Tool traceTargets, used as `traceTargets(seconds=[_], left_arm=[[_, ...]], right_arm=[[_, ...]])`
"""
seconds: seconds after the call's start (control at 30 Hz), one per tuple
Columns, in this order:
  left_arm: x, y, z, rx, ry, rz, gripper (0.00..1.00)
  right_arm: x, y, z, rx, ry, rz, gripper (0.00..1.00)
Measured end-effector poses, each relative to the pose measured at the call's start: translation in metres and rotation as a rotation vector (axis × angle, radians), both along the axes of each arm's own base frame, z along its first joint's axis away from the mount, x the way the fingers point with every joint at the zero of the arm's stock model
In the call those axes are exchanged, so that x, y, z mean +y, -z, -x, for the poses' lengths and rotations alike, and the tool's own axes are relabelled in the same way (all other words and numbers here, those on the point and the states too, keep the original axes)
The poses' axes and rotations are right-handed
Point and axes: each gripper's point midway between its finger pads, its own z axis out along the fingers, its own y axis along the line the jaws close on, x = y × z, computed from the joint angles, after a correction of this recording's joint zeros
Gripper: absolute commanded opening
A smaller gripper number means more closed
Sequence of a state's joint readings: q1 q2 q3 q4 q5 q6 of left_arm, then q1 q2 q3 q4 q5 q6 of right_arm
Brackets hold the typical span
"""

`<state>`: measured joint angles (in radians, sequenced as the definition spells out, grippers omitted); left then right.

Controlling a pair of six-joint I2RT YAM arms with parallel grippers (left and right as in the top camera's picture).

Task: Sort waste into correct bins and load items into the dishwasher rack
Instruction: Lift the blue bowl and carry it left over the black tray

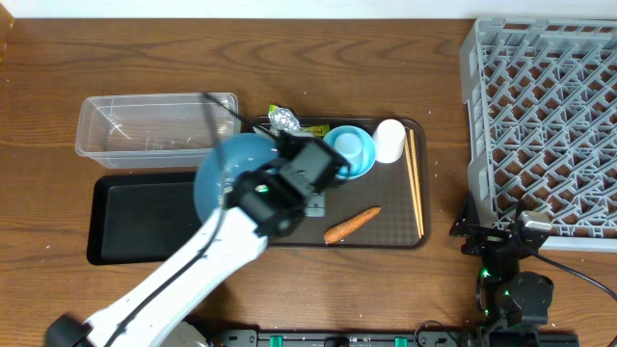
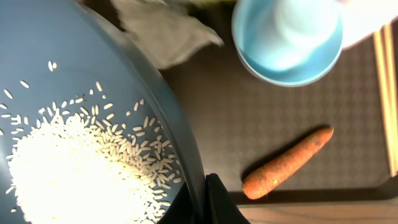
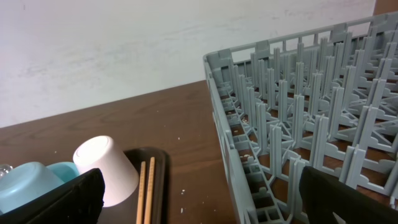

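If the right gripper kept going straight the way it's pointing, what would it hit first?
Probably the near side wall of the large grey plastic lattice rack, right ahead of the open right gripper. The white cup and thin wooden chopsticks lie off to its left. Depth is unclear.

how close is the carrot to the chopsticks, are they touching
Apart. The left wrist view shows a strip of bare brown tray between the tip of the carrot and the chopsticks. The overhead view shows the same gap.
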<state>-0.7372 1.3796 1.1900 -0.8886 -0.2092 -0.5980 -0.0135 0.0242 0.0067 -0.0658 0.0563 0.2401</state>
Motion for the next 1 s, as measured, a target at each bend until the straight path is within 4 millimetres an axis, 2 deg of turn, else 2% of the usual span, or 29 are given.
traceTargets(seconds=[0.13, 0.27, 0.7, 1.0], left_arm=[[0.027, -0.022, -0.005, -0.047, -0.076, 0.039, 0.06], [0.054, -0.035, -0.012, -0.074, -0.138, 0.059, 0.06], [0.113, -0.032, -0.032, -0.03, -0.215, 0.104, 0.06], [0.131, -0.039, -0.046, -0.035, -0.194, 0.264, 0.06]], right_arm=[[0.0, 0.0, 0.0, 0.0, 0.0, 0.0, 0.99], [0.0, 0.0, 0.0, 0.0, 0.0, 0.0, 0.99], [0.0, 0.0, 0.0, 0.0, 0.0, 0.0, 0.99], [0.0, 0.0, 0.0, 0.0, 0.0, 0.0, 0.99]])
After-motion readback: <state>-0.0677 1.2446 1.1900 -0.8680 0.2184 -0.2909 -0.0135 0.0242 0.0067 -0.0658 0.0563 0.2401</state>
